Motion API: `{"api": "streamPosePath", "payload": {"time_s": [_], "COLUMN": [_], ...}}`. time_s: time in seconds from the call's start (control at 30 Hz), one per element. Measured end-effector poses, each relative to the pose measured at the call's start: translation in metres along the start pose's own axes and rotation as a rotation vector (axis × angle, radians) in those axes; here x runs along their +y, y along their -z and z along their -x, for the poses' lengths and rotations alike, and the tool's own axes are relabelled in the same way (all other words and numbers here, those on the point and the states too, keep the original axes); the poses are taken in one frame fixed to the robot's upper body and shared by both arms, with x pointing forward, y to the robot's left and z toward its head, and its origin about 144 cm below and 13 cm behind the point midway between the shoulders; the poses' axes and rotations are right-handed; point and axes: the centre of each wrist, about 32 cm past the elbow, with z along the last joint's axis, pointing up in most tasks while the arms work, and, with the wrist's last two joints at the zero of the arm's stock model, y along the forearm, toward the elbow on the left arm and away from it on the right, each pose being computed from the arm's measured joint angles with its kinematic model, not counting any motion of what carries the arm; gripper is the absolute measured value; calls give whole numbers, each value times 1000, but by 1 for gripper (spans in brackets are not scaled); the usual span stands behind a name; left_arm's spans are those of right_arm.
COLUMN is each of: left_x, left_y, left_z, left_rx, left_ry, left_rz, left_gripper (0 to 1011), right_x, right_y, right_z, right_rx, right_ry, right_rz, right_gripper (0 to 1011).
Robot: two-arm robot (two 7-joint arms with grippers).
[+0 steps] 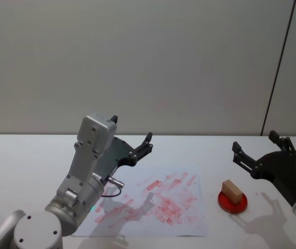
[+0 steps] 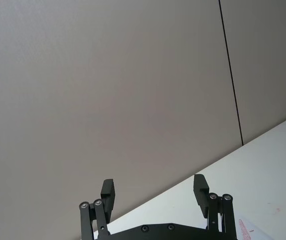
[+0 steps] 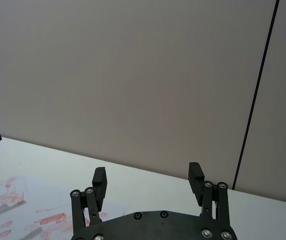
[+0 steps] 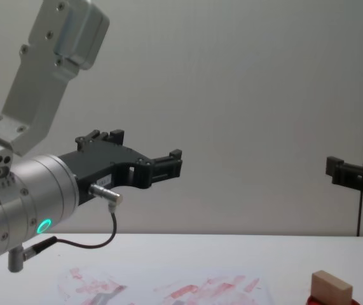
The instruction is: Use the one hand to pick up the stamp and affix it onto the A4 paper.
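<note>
White table: flat, plain surface. One A4 paper lies flat on it near the centre, its upper face smeared with red and pink marks, densest toward the middle. A round red ink pad sits on the table just right of the sheet, not touching it.

Plain matte light grey wall runs the full width at the back. A thin dark vertical seam toward its right side splits it into two panels and shows slanted in the head view. The white table has its far edge along the foot of the wall. The tabletop is smooth and flat. Light is even and diffuse, with soft grey shadows near the table's right edge.
</note>
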Motion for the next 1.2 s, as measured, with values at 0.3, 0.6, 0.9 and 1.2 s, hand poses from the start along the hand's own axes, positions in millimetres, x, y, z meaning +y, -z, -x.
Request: {"api": "streamPosePath", "payload": {"time_s": [0.3, 0.6, 0.9, 1.2], "left_x": [0, 0, 0, 0], "left_y": [0, 0, 0, 0], "left_z": [0, 0, 0, 0], "left_rx": [0, 0, 0, 0], "left_ry": [0, 0, 0, 0], "left_rz": [0, 0, 0, 0], "left_gripper": [1003, 1003, 1002, 1002], "right_x": [0, 0, 0, 1], "right_y": [0, 0, 0, 5], "right_z": [0, 0, 0, -6], "right_rx": [0, 0, 0, -4], "right_ry": [0, 0, -1, -16], "right_rz": [0, 0, 2, 43], "right_gripper": [1001, 1001, 1001, 1001]}}
